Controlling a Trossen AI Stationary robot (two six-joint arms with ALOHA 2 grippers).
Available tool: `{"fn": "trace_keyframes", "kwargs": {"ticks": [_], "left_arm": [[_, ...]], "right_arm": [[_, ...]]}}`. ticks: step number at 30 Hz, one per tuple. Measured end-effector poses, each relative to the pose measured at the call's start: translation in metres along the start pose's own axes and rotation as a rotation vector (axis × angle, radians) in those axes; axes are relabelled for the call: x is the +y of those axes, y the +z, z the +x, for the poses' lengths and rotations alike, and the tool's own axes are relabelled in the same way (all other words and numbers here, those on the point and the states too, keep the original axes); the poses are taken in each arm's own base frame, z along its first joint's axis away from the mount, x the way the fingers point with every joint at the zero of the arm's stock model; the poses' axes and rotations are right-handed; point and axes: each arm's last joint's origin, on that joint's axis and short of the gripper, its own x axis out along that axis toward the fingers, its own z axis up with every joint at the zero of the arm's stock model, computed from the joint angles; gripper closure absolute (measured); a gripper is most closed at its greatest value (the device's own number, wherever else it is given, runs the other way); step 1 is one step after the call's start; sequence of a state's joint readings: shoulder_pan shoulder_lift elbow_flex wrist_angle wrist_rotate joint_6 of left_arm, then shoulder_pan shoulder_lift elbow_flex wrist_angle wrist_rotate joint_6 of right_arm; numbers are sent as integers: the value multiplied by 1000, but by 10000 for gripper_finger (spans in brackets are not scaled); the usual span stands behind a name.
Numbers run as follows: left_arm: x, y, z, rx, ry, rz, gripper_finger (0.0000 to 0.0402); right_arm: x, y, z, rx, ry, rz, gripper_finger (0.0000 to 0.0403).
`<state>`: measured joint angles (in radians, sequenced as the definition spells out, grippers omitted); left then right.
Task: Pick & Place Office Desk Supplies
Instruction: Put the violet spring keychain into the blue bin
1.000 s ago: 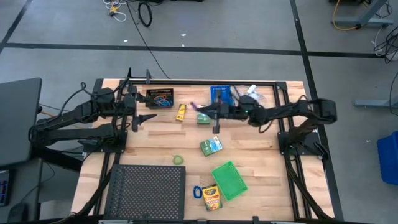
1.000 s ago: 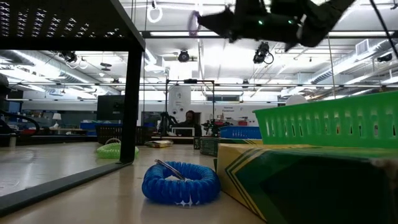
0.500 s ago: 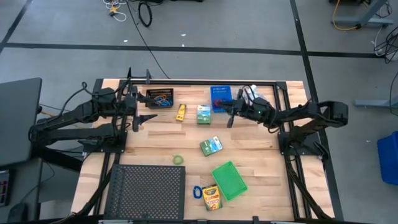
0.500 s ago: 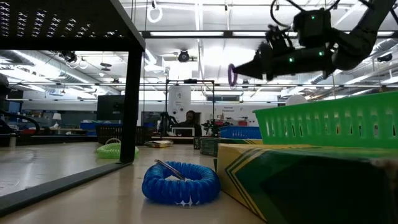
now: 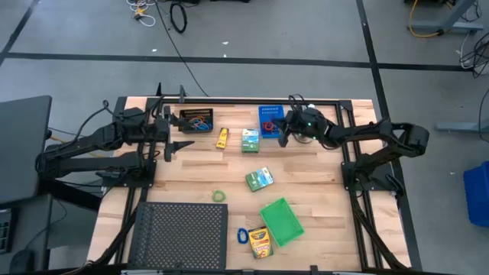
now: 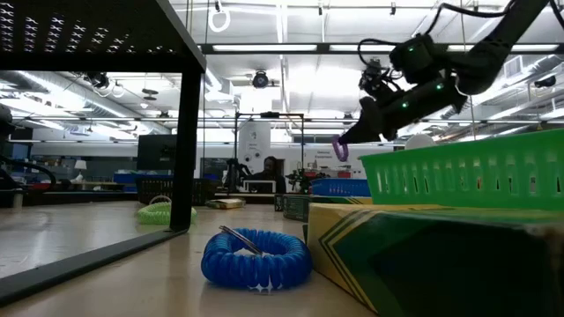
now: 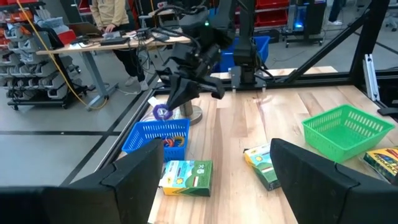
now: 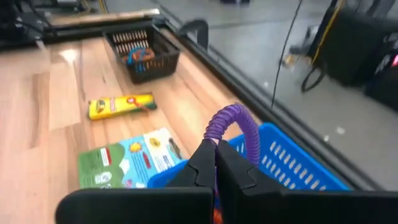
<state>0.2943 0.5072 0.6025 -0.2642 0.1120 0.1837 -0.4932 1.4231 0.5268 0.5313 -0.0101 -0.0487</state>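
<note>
While the left gripper point(image 5: 180, 144) waits at the far left with its jaws spread, the right gripper point(image 8: 216, 151) pinches a purple rubber-band loop point(image 8: 234, 124) just above the blue bin point(image 5: 270, 120)

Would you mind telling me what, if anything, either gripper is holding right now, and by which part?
The right gripper is shut on a purple coiled rubber-band loop, pinching its lower edge above the blue plastic bin. The left gripper is open and holds nothing.
</note>
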Motion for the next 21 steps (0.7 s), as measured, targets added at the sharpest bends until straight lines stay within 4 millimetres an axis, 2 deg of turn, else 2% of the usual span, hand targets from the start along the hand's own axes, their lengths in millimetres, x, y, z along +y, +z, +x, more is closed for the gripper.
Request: {"fn": "trace_keyframes", "kwargs": {"ticks": [9, 21], "left_arm": [[0, 0, 0, 3, 5, 0, 98], [0, 0, 0, 4, 7, 3, 98]], "right_arm": [[-12, 8, 5, 168, 46, 58, 403], [-13, -14, 20, 324, 98, 95, 403]]}}
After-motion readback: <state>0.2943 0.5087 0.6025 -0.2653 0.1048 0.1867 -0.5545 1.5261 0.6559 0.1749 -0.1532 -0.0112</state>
